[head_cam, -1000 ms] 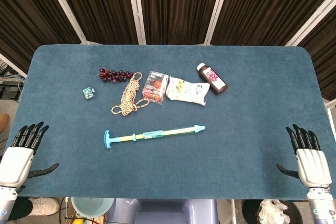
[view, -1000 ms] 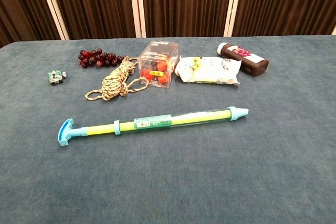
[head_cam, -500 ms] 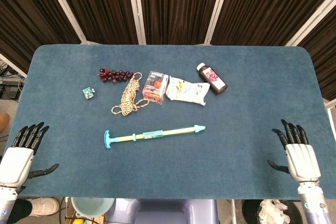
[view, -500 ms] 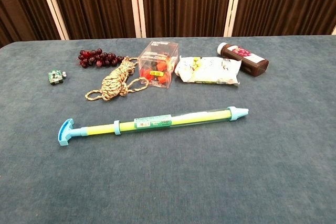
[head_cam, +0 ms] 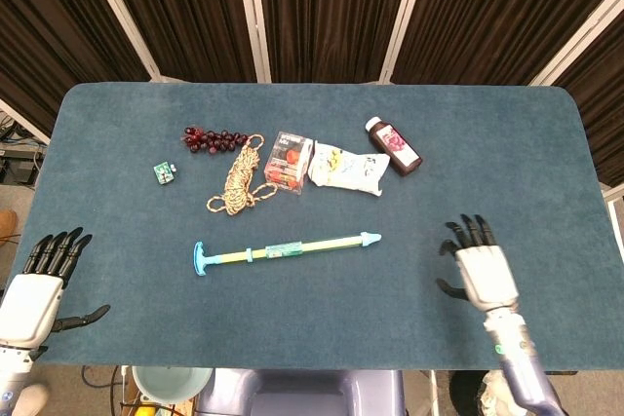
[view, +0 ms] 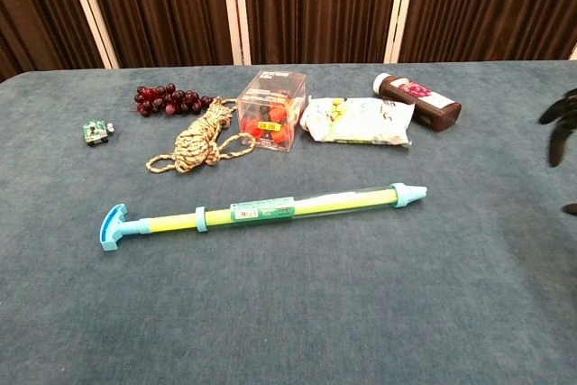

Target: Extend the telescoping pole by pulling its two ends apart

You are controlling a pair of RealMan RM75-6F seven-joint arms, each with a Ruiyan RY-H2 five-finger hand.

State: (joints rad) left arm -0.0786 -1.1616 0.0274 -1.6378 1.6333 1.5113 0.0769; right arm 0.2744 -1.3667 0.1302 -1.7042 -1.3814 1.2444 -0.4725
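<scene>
The telescoping pole (head_cam: pixel 283 249) lies flat near the table's middle, yellow-green with a blue T-handle at its left end and a blue tip at its right; the chest view shows the pole (view: pixel 261 210) from handle to tip. My right hand (head_cam: pixel 480 268) hovers open over the table to the right of the tip, apart from it, fingers spread; only its dark fingertips (view: pixel 561 120) show at the chest view's right edge. My left hand (head_cam: pixel 39 282) stays open over the table's front left corner, far from the handle.
Behind the pole lie a coiled rope (head_cam: pixel 239 183), dark grapes (head_cam: pixel 213 137), a small green chip (head_cam: pixel 163 172), a clear box of red fruit (head_cam: pixel 289 161), a white packet (head_cam: pixel 347 169) and a dark bottle (head_cam: pixel 394 145). The blue table (head_cam: pixel 117 231) ends close to both hands.
My right hand has moved left and inward from the table's front right corner toward the pole's tip, and its fingertips now enter the chest view. The left hand and pole have not moved.
</scene>
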